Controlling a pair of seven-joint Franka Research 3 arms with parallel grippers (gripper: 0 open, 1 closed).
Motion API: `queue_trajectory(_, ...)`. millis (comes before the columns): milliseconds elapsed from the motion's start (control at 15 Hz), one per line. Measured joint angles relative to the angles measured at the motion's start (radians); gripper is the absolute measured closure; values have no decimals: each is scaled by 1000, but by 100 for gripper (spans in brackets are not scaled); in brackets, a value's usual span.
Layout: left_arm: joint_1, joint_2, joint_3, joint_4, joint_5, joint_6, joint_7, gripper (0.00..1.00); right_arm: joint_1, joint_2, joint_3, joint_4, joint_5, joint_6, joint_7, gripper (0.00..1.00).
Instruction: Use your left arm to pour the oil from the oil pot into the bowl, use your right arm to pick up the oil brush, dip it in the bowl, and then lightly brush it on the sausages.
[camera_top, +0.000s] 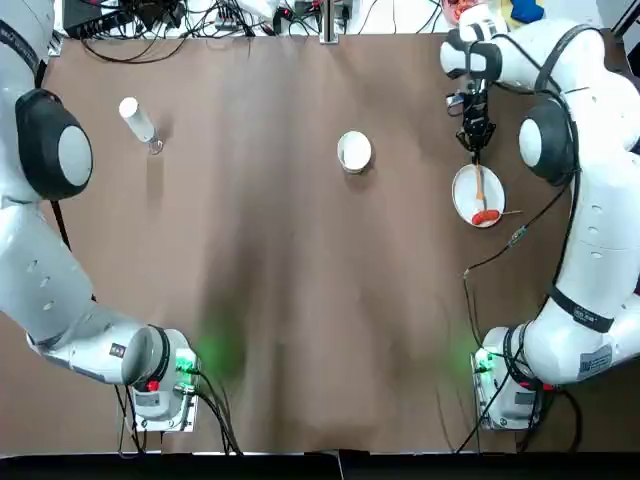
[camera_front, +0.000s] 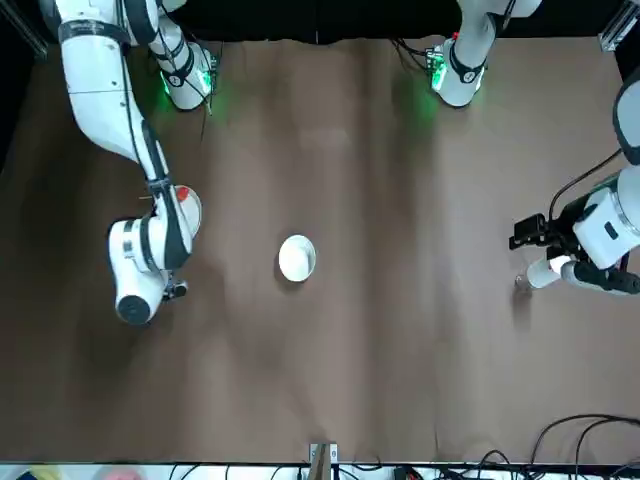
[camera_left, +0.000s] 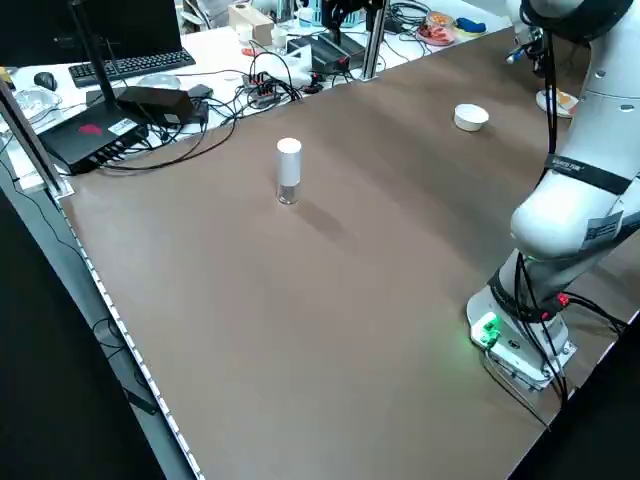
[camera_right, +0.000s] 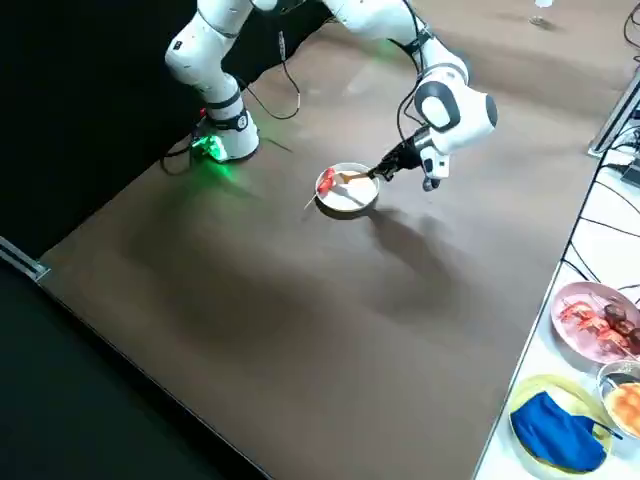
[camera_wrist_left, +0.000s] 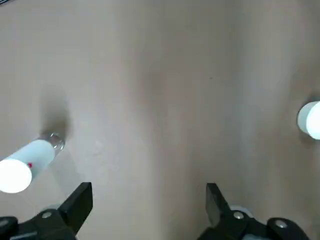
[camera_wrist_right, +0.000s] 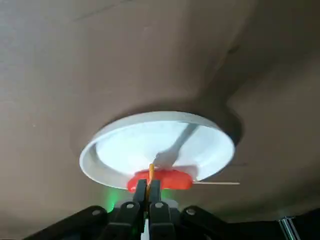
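At right of the top view the right gripper pinches the brush handle, tip over the sausage on the plate (brushing step, apparently); next, light strokes; left gripper gapes near the pot, bowl centre.

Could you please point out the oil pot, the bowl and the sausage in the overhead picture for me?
oil pot (camera_top: 137, 121): top view, on the middle of its white body.
bowl (camera_top: 354, 151): top view, on its pale inside.
sausage (camera_top: 486, 216): top view, on its red middle, lying on the plate (camera_top: 462, 195), point on bare white surface.
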Motion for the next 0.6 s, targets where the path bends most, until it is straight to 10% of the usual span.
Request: queue_trajectory(600,-2,-90,-22,-41,174,-81,-18,0,85,4,4,15,155,1,37,96)
